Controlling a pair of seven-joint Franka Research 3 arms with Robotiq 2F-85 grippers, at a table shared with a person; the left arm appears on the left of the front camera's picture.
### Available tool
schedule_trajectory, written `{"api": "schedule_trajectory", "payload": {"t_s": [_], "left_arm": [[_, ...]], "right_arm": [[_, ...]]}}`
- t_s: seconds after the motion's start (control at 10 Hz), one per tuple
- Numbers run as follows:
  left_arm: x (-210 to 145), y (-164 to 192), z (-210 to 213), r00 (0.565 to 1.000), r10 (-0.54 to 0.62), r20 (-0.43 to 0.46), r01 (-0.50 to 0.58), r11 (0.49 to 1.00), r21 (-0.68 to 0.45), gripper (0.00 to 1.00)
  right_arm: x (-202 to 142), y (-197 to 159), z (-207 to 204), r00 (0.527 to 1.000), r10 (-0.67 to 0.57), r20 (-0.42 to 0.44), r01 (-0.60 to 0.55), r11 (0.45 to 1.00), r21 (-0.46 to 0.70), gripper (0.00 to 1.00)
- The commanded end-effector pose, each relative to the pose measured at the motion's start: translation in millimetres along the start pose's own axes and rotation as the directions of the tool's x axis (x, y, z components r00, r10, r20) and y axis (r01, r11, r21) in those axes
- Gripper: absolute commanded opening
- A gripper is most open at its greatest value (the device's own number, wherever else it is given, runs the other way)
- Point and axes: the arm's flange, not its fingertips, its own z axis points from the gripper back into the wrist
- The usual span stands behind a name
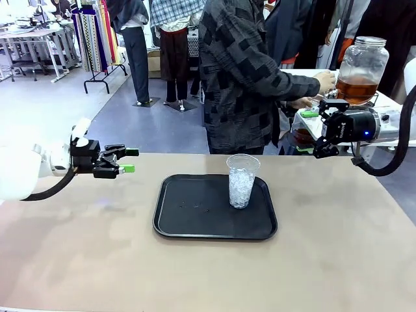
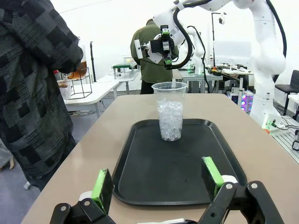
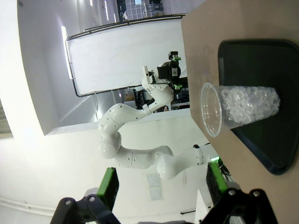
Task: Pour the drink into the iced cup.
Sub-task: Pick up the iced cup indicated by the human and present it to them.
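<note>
Left fingers [image 1: 132,152] hang spread wide with nothing in them, low over the counter [image 1: 84,260], out at 9 o'clock from the black tray [image 1: 195,221] and pointing toward it

On that tray stands the clear plastic cup [image 1: 242,181], upright, packed about two-thirds up with crushed ice, near the tray's 1 o'clock corner

Seen along the left fingers [image 2: 102,189], the cup [image 2: 170,112] is dead ahead at 12 o'clock, framed between the two green pads, with bare tray [image 2: 154,172] in front of it

Over to the right fingers [image 1: 309,114]: also released, gripping nothing, in the air past the counter's far edge at 2 o'clock from the cup

The drink [image 1: 356,90], amber-brown, fills the lower part of a big lidded glass jar [image 1: 361,58] on a separate surface behind, at 2 o'clock from the cup and just up from the right fingers, not touching them

A person in a dark patterned top stands across the counter, one hand [image 1: 324,81] up at the jar's 9 o'clock side

The right wrist view is rolled: the cup [image 3: 238,109] shows sideways at 2 o'clock beyond the parted right fingers [image 3: 110,186], on the tray [image 3: 261,56]
</note>
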Motion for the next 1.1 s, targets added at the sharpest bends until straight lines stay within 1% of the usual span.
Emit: {"api": "schedule_trajectory", "payload": {"t_s": [0.0, 1.0], "left_arm": [[2.0, 0.2, -0.4, 1.0, -0.002, 0.004, 0.002, 1.0, 0.003, 1.0], [2.0, 0.2, -0.4, 1.0, -0.002, 0.004, 0.002, 1.0, 0.003, 1.0]], "right_arm": [[0.5, 1.6, 0.1, 1.0, 0.008, 0.001, -0.008, 1.0, 0.002, 1.0], [0.5, 1.6, 0.1, 1.0, 0.008, 0.001, -0.008, 1.0, 0.002, 1.0]]}}
